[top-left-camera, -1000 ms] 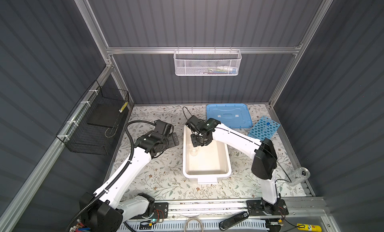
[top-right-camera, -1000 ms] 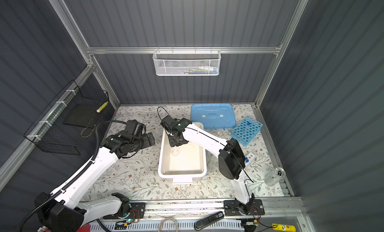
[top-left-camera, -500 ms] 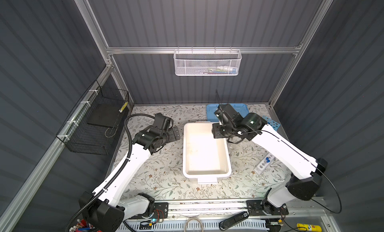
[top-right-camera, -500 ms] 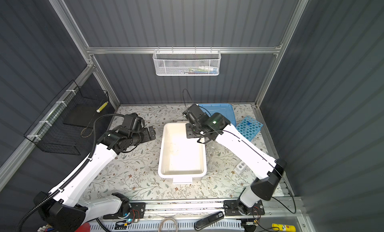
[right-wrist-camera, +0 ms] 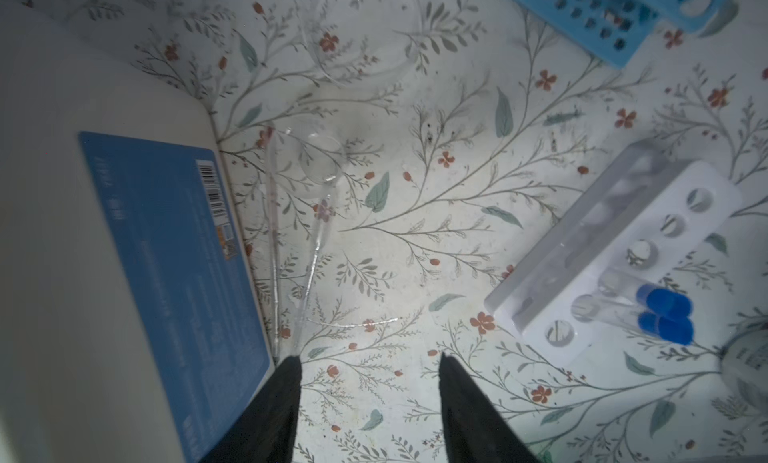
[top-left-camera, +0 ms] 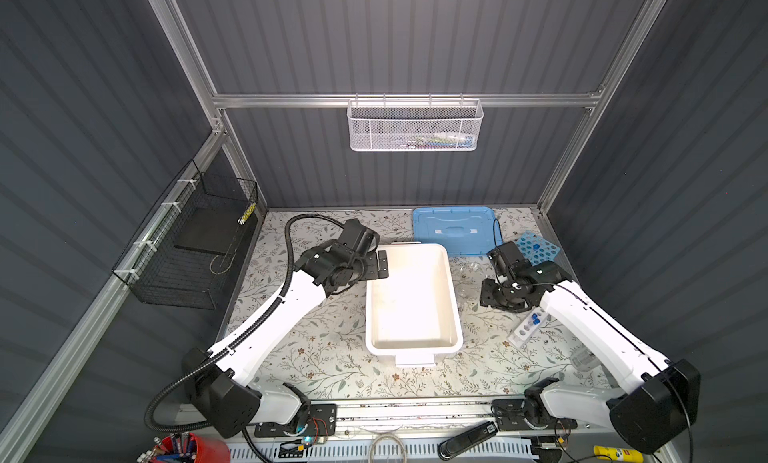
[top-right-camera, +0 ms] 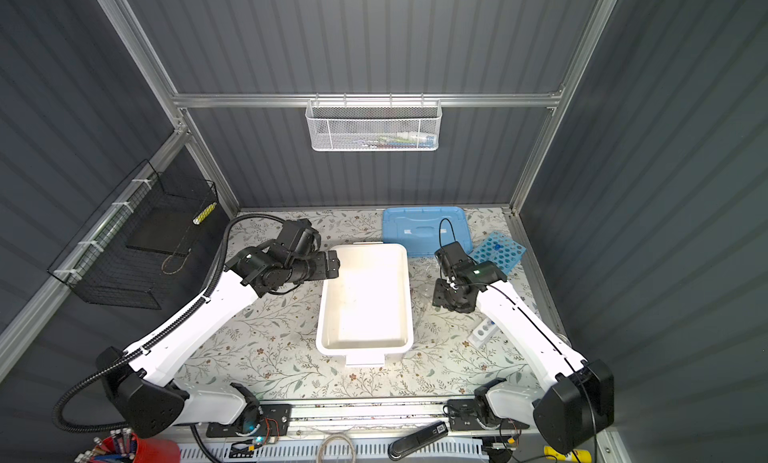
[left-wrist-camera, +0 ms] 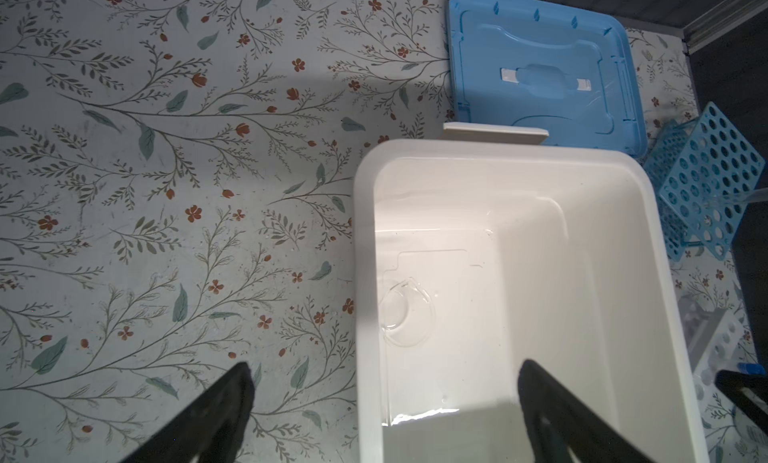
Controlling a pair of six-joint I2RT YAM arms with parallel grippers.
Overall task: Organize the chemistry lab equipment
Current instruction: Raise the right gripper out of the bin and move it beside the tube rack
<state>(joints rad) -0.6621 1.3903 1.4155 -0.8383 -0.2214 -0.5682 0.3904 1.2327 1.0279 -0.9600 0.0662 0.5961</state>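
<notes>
My right gripper (right-wrist-camera: 366, 357) (top-left-camera: 492, 294) hangs open over the mat, just right of the white tub (top-left-camera: 455, 315), with nothing between its fingers. A clear glass funnel (right-wrist-camera: 316, 162) and a thin glass rod (right-wrist-camera: 272, 232) lie beside the tub; the funnel's stem ends at one fingertip. The small white tube rack (right-wrist-camera: 615, 249) (top-left-camera: 527, 328) holds two blue-capped test tubes (right-wrist-camera: 665, 311). The sky-blue rack (top-left-camera: 537, 248) (left-wrist-camera: 706, 182) stands at the far right. My left gripper (left-wrist-camera: 384, 367) (top-left-camera: 380, 265) is wide open astride the tub's left wall. A clear dish (left-wrist-camera: 405, 311) lies in the tub.
The blue lid (top-left-camera: 455, 230) lies behind the tub. A clear beaker (top-left-camera: 582, 359) stands under my right arm. A black wire basket (top-left-camera: 187, 249) hangs on the left wall, a white mesh basket (top-left-camera: 415, 126) on the back wall. A red cup of pens (top-left-camera: 183, 448) is at the front left.
My right gripper has swung from inside the tub's far left corner, across its far right corner, to above the mat right of the tub. The left gripper has edged toward the tub.
</notes>
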